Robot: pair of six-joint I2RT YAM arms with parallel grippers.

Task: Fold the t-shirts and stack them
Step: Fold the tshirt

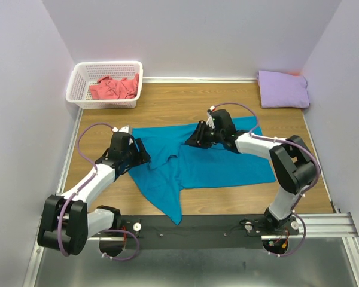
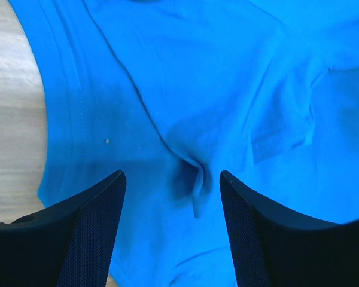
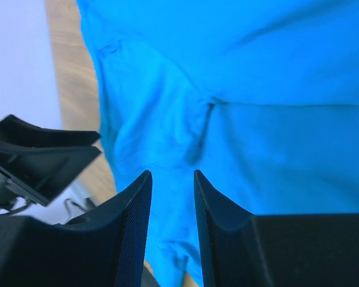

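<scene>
Teal-blue t-shirt [image 2: 227,89] runs off my left wrist view's top, right, bottom — coral-pink t-shirt [image 1: 113,88] part-hidden behind basket [image 1: 105,103] wall, upper left.

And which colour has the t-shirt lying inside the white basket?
The t-shirt in the basket is coral pink, best seen in the top external view.

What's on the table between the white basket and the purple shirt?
Nothing. In the top view, only bare wooden table runs between the basket and the purple shirt. The blue shirt lies nearer the front.
</scene>
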